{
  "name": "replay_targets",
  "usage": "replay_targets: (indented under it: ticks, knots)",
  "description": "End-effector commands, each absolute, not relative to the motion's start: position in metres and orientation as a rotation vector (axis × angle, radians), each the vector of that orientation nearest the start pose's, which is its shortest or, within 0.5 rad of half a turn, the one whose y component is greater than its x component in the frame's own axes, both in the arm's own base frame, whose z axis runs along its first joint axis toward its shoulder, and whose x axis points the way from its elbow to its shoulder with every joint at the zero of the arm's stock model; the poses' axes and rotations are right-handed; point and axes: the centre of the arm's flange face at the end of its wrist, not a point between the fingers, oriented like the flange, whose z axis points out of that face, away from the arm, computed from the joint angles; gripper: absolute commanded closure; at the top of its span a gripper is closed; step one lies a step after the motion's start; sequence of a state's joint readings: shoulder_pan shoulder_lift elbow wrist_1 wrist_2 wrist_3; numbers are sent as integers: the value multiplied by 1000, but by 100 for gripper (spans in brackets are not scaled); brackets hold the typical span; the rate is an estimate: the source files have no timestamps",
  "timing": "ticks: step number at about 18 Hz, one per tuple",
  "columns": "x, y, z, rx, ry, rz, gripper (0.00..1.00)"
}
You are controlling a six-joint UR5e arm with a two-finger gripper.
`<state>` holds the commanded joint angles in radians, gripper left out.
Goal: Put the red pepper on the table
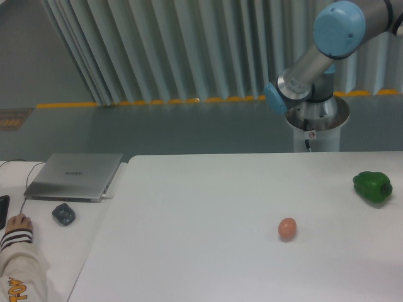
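Camera view: table holds only a green pepper at three o'clock and an egg; red pepper and gripper are out of sight, so placement looks undone.

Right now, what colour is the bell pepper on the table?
Green: the bell pepper near the table's right edge, in the fixed camera view.

Laptop lid: a small logo at the centre, too faint to read.
Sleeve: orange letters at the lower left edge, apparently "TO", cut off by the frame.
Robot base: a small red-and-white sticker, unreadable.
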<state>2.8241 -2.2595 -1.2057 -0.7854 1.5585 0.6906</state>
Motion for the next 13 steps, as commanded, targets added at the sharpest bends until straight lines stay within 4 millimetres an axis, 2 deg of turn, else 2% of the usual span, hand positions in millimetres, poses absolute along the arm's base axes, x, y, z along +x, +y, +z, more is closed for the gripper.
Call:
replay_targets:
  ticks: [9, 13]
  knots:
    - [-698, 381, 293, -2641, -1050, 595, 0]
    - [-698, 383, 289, -2593, -1128, 577, 0]
